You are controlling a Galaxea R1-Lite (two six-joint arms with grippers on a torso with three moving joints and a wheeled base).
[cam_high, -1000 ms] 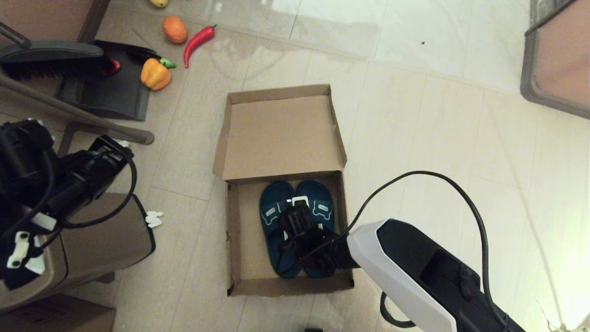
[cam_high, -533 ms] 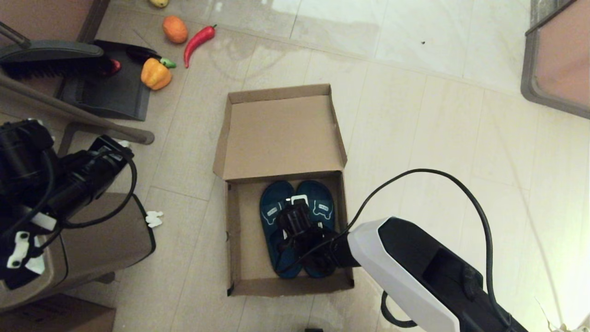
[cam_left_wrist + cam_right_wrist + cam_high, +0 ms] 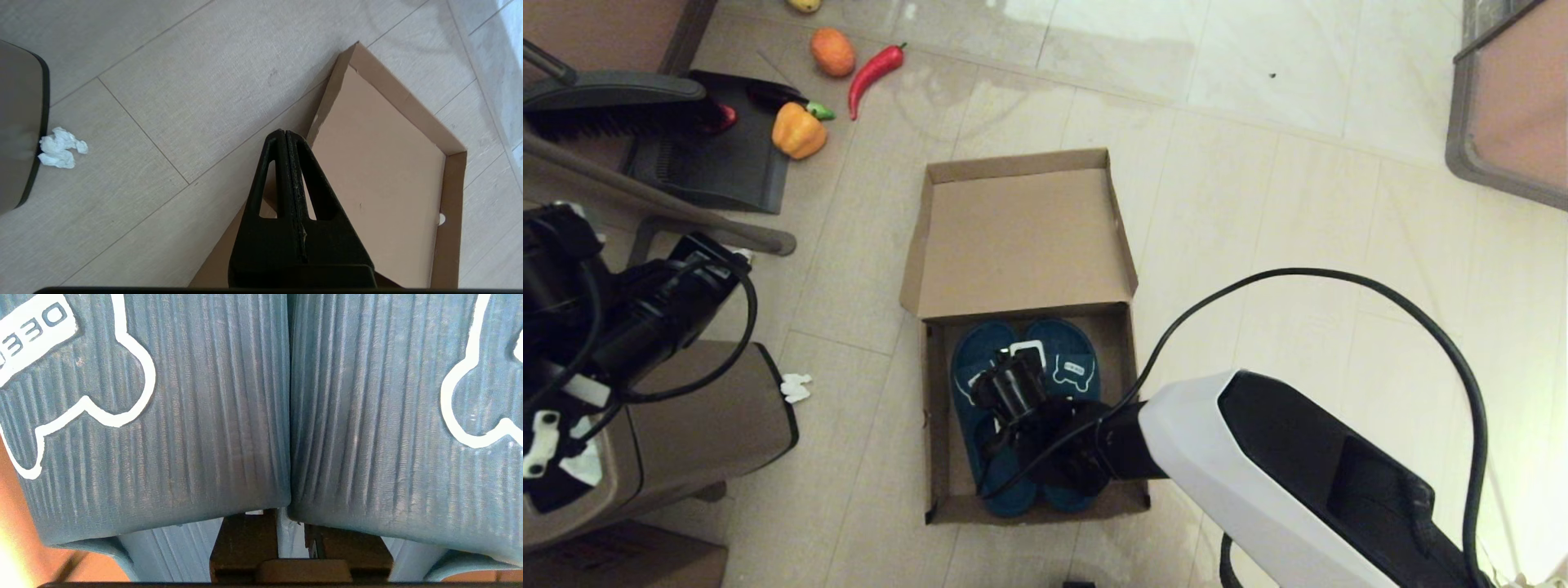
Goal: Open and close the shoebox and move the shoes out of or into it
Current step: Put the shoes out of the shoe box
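The shoebox (image 3: 938, 425) lies on the floor with its hinged lid (image 3: 1021, 237) thrown back flat. Inside it is the pair of teal slippers (image 3: 1072, 363), side by side, with white bear outlines on the straps (image 3: 212, 408). My right gripper (image 3: 1029, 369) reaches into the box from the near right and is shut on the two straps' touching inner edges. Its fingers (image 3: 241, 543) run under the straps, so the tips are hidden. The pair hangs toward the box's left side. My left gripper (image 3: 284, 136) is shut and empty, parked at the left (image 3: 712, 263) over the floor beside the lid (image 3: 380, 175).
A brown trash bin (image 3: 686, 425) stands left of the box with a crumpled tissue (image 3: 796, 386) beside it. Farther back left are a dustpan (image 3: 711, 163), a yellow pepper (image 3: 798, 131), a red chili (image 3: 874, 72) and an orange (image 3: 832, 52). Furniture (image 3: 1503, 106) fills the far right corner.
My right gripper has drawn the pair of slippers leftward and up inside the box. My left arm has shifted slightly.
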